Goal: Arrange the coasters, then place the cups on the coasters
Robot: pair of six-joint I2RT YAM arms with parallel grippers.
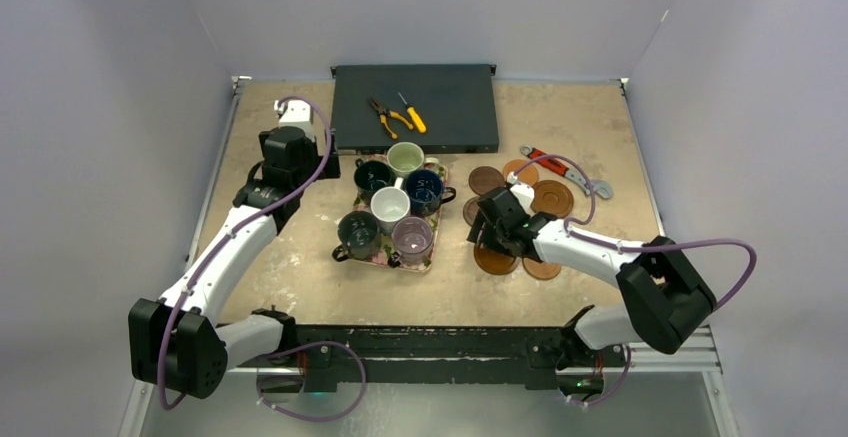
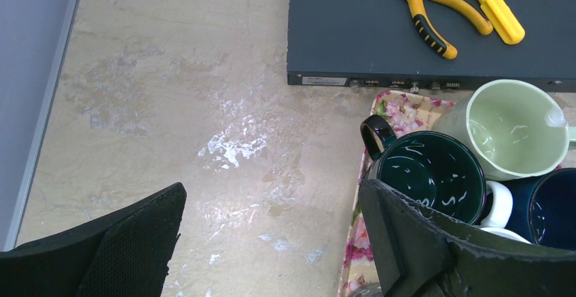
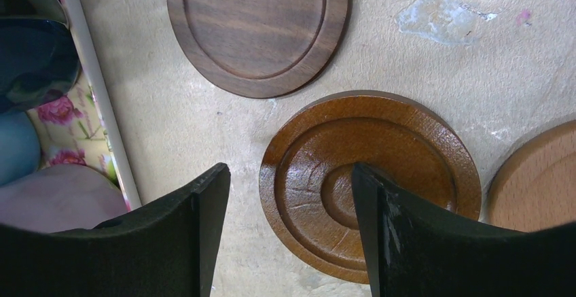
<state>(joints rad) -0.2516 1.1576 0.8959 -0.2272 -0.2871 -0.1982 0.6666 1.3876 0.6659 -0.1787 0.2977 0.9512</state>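
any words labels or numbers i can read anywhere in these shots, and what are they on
Pale label on the front edge of the dark flat box: too small and blurred to read.
No other writing shows in any view, so there is no legible text to quote.

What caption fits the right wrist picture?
Open right gripper over a ringed reddish-brown coaster, with a dark coaster nearby.

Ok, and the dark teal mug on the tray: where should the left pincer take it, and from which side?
Probably the rim wall next to the handle, from above on the side facing the table, straddling the wall. The dark teal mug stands upright, mouth up; the pale green mug and navy mug crowd its other sides.
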